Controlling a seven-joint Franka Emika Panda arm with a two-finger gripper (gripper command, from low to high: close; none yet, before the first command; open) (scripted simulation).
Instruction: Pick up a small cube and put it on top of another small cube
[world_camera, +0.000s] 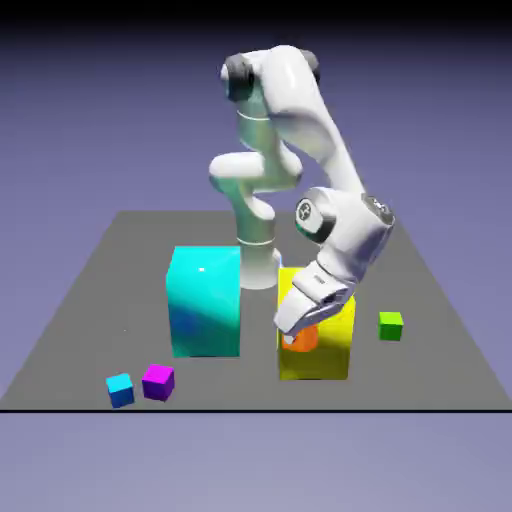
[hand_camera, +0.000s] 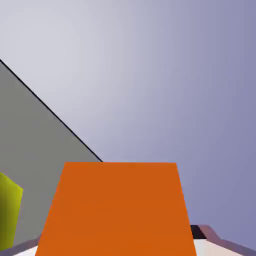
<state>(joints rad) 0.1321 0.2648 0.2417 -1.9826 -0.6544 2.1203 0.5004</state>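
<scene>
One orange cube (hand_camera: 117, 212) between the jaws (hand_camera: 119, 245), beside yellow (world_camera: 335, 362).

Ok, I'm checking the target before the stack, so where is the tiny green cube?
In the exterior view, the green cube sits on the table toward the right, just right of the yellow block.
</scene>
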